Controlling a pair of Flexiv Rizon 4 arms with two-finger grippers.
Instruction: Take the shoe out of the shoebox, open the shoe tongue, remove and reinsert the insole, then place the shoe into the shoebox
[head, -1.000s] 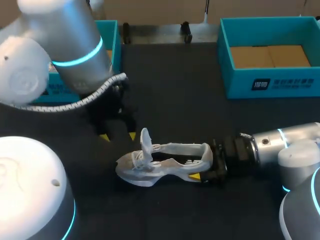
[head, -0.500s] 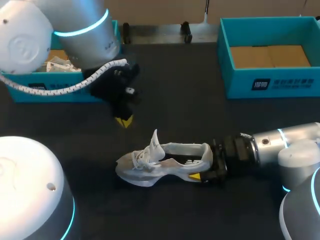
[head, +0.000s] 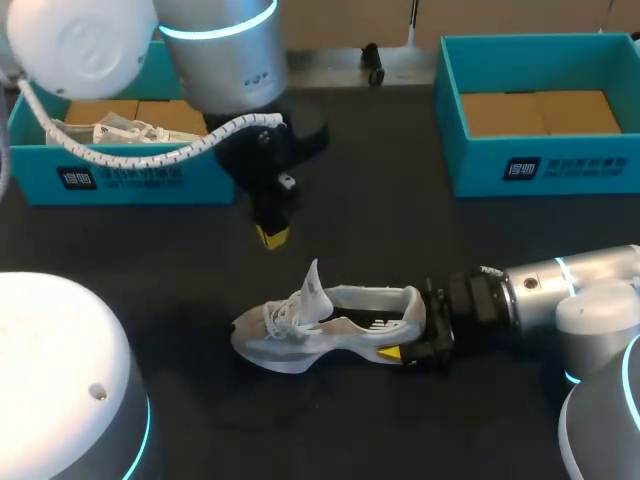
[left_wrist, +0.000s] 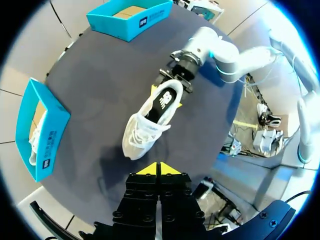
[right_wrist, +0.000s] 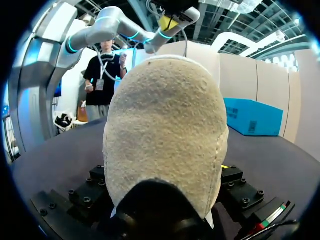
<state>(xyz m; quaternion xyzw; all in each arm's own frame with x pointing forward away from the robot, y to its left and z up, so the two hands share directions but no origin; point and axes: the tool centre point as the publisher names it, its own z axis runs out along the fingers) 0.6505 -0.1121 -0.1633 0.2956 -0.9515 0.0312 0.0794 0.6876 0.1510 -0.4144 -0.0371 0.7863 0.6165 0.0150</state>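
White shoe (head: 325, 322) upright on the black table (head: 380, 200), between the left shoebox (head: 130, 180) and the right shoebox (head: 540, 165), with its tongue (head: 312, 280) raised. The right gripper (head: 408, 325) is clamped on the shoe's heel. The left gripper (head: 272, 236) hangs above the table beyond the toe, its yellow tips closed tip to tip.

silver-white left arm (head: 225, 60) w/ cyan ring (head: 215, 25), coiled cable (head: 150, 155), black yellow-tipped hand (head: 272, 236).
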